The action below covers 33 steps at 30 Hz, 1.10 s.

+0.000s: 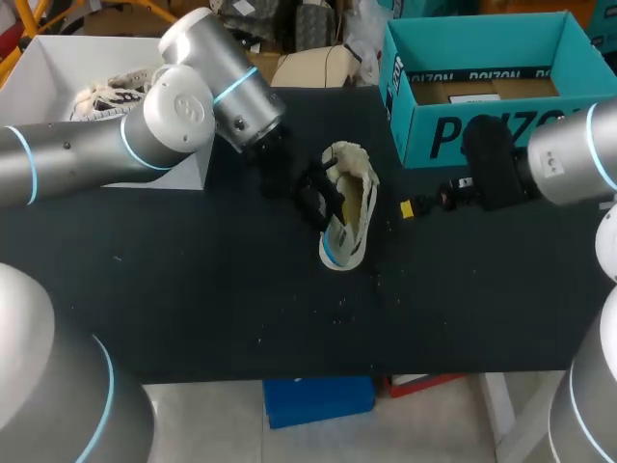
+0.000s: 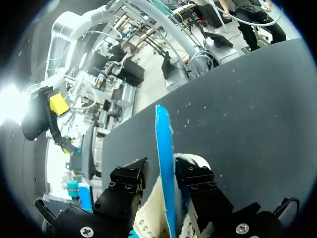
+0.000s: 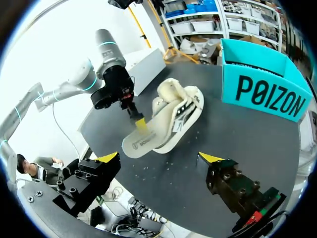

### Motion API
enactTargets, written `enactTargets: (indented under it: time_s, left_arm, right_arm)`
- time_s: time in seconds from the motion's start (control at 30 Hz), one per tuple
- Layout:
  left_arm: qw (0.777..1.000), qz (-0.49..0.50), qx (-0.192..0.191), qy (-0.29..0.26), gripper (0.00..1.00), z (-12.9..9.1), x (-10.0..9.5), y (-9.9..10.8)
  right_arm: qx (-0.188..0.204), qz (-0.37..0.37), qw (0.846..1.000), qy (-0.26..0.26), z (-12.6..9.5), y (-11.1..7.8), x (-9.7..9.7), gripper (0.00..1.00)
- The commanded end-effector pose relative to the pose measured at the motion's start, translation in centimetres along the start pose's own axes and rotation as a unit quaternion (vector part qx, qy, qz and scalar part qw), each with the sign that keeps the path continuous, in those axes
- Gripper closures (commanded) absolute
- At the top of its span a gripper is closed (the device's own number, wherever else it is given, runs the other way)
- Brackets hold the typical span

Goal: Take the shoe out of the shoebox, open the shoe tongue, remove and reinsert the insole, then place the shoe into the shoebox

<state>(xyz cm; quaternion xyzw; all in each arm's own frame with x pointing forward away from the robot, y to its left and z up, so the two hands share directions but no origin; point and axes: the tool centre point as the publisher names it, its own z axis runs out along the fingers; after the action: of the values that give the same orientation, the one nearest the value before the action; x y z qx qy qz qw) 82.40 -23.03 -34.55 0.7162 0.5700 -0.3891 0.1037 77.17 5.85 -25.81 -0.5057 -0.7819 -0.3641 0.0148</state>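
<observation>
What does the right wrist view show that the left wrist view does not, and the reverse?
Only the right wrist view: the teal shoebox and the shoe as a whole. Only the left wrist view: a blue strip of the shoe, close up. Both: the shoe, the left gripper at it, the dark table.

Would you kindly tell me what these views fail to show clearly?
Shoe tongue: too small in the head and right wrist views; hidden by the insole in the left wrist view.
Teal shoebox: right end cut off by the edge, head view.
White box contents: largely behind the left arm, head view.
Left hand: dark blur against the table, head view.
</observation>
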Motion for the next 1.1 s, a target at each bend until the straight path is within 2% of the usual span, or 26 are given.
enactTargets:
  time_s: [0.03, 0.17, 0.2, 0.23, 0.3, 0.43, 0.67, 0.87, 1.1]
  left_arm:
    - [0.999, 0.005, 0.013, 0.031, 0.66, -0.2, -0.1, -2.5]
    - [0.997, 0.007, 0.044, 0.063, 0.68, 0.9, 0.5, -3.6]
    - [0.997, 0.007, 0.048, 0.064, 0.71, 1.1, 0.5, -3.8]
    - [0.997, 0.007, 0.049, 0.064, 0.76, 1.2, 0.6, -3.9]
    - [0.996, 0.008, 0.053, 0.065, 1.00, 1.4, 0.6, -4.0]
    - [0.996, 0.012, 0.054, 0.064, 1.00, 1.4, 0.3, -4.1]
    - [0.998, 0.018, 0.031, 0.042, 1.00, 0.8, -0.7, -4.4]
    - [1.000, 0.013, 0.017, -0.014, 1.00, 0.5, -1.5, -5.3]
    - [0.999, 0.000, 0.014, -0.050, 1.00, 1.0, -1.2, -6.2]
  right_arm:
    - [0.001, 0.000, 1.000, -0.001, 0.1, 0.1, 0.1, 0.00]
    - [0.001, 0.000, 1.000, -0.001, 0.1, 0.1, 0.1, 0.00]
    - [0.001, 0.000, 1.000, -0.001, 0.1, 0.1, 0.1, 0.00]
    - [0.001, 0.000, 1.000, -0.001, 0.1, 0.1, 0.1, 0.00]
    - [0.001, 0.000, 1.000, -0.001, 0.1, 0.1, 0.1, 0.00]
    - [0.001, 0.000, 1.000, -0.001, 0.1, 0.1, 0.1, 0.00]
    - [0.001, 0.000, 1.000, -0.001, 0.1, 0.1, 0.1, 0.00]
    - [0.001, 0.000, 1.000, -0.001, 0.1, 0.1, 0.1, 0.00]
    - [0.001, 0.000, 1.000, -0.001, 0.1, 0.1, 0.1, 0.00]
